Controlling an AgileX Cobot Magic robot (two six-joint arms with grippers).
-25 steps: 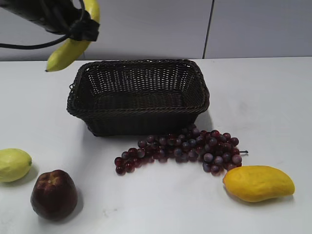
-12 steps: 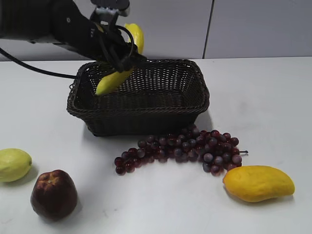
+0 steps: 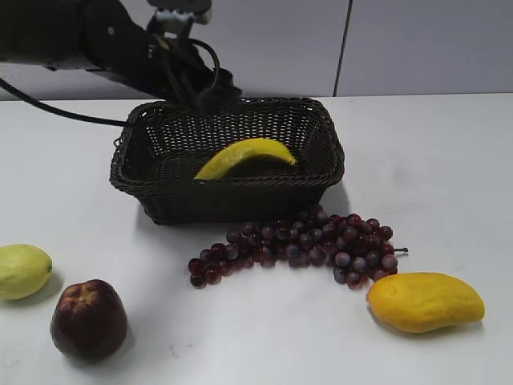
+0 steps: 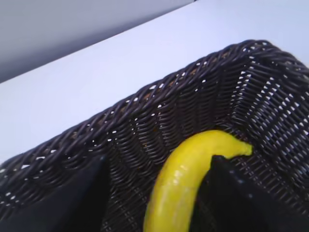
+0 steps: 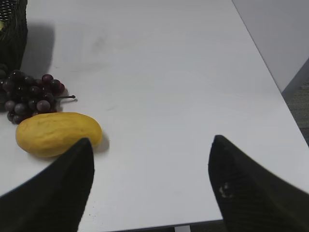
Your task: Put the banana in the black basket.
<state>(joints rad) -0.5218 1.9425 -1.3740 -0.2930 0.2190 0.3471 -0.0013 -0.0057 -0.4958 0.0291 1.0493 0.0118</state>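
Left wrist view: fingers (image 4: 154,193) spread over banana (image 4: 186,181) lying free in black basket (image 3: 232,188); right fingers (image 5: 149,186) spread too.

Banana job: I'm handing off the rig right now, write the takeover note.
Left gripper: open above the black basket, fingers either side of the banana, not clamped on it.
Right gripper: open, empty, over bare table near the mango and grapes.
Banana: inside the basket, one end propped against the wall.
Done: banana placed and released.
Left: lift the left arm clear; nothing else to move.
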